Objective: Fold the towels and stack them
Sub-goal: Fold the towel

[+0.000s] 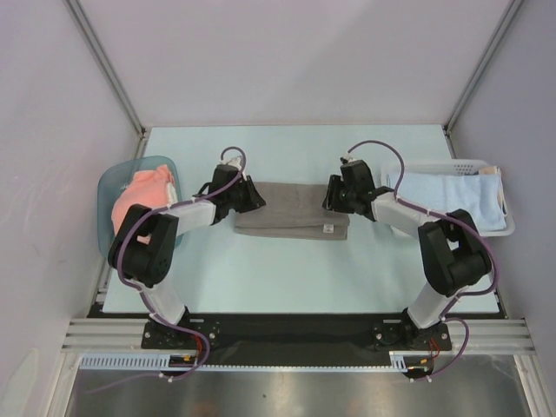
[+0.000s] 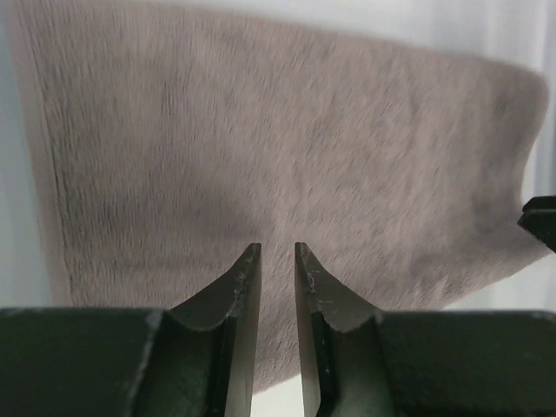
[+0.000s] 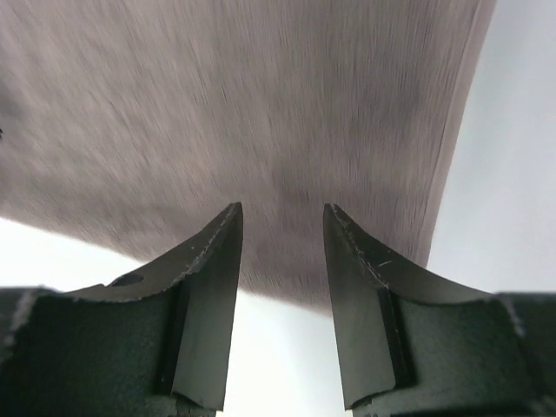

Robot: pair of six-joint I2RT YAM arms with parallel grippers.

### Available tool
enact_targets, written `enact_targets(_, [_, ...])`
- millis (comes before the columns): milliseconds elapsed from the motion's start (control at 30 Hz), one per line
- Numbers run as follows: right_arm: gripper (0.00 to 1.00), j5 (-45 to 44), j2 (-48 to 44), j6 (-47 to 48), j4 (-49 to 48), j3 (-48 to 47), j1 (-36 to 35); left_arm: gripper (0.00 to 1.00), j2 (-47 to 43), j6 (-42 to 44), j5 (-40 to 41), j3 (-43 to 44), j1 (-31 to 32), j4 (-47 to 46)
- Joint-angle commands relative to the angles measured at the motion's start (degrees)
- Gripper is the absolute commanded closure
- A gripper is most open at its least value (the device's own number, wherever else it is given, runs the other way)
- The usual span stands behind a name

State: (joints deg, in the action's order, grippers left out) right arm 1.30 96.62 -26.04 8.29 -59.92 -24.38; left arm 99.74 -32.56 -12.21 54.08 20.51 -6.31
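From above, the grey towel (image 1: 291, 217) lies folded on the tabletop (image 1: 261, 269), with your left end effector (image 1: 252, 195) at its left end and the right end effector (image 1: 333, 193) at its right. Pinch unevenly and the fold may skew. The pink towel (image 1: 146, 193) in the tub (image 1: 109, 187) and the light blue towel (image 1: 443, 198) in the basket (image 1: 452, 165) stand aside. Left wrist: jaws apart, holding nothing; a shallow bite could slip. Right wrist: likewise apart over cloth.

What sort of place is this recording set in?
Most likely a lab robot cell, not a home: white walls on aluminium framing, left arm and right arm bolted at the edge of a pale table, a pink towel in a blue tub, a light blue towel in a white basket.
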Motion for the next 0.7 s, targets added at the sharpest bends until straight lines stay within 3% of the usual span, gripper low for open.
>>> enact_targets(0, [0.53,-1.3,-5.2,0.6,-0.3,5.2,-2.1,0.74,-4.0,1.9,0.3,-3.6,1.4,-2.1])
enact_targets(367, [0.53,-3.2,-11.4,-0.4,-1.7,15.4,-4.4,0.75,-8.3,2.2,1.8,-10.7,3.1,-3.7])
enact_targets(667, [0.53,-4.4,-11.1,-0.2,-0.6,15.8,-3.7,0.76,-5.9,2.0,2.2,-13.3,3.2,-5.5])
